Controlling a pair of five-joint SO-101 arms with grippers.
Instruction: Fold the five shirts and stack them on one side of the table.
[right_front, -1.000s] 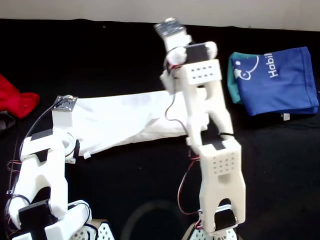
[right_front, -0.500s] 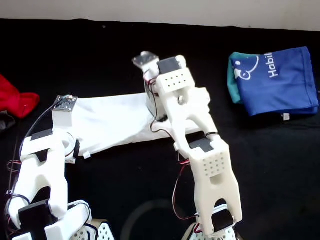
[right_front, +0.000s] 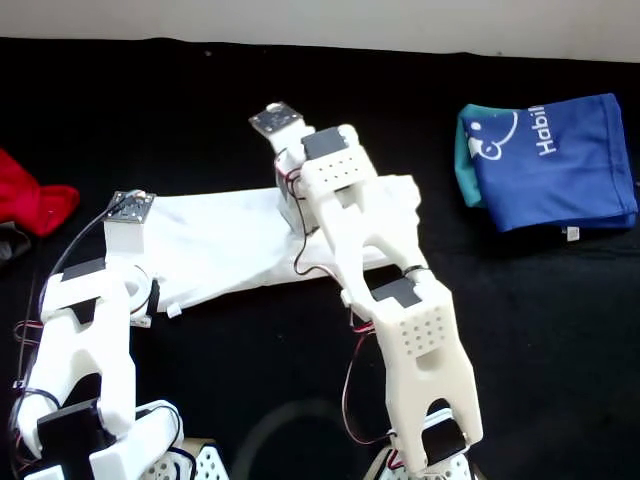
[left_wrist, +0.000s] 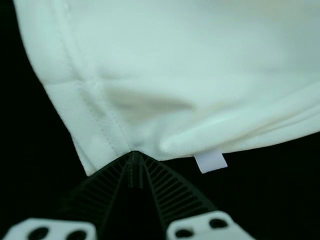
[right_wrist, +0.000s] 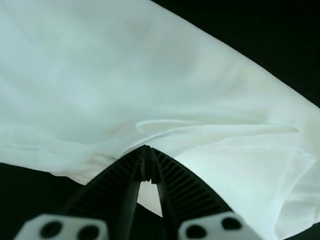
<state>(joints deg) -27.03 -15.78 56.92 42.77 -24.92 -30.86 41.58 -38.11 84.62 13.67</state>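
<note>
High view: white shirt (right_front: 220, 245) lies stretched across the middle of the black table (right_front: 200, 110). Its right part is hidden under the right arm (right_front: 400, 300), and its left end is under the left arm (right_front: 90, 330). Folded blue shirt (right_front: 550, 165) far right. Red shirt (right_front: 35, 200) cut off at the left edge.

Left wrist view: left gripper (left_wrist: 134, 156) pressed together, pinching the white shirt's hem.

Right wrist view: right gripper (right_wrist: 145, 150) pinched on the shirt's edge; the grip depth is unclear.

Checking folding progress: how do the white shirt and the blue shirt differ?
The white fabric shirt lies stretched out long; the blue fabric shirt is a compact folded rectangle. The white one is plain; the blue one carries white print. The left end effector and right end effector pinch the white one; the blue one lies free. Both rest on the black table.
</note>
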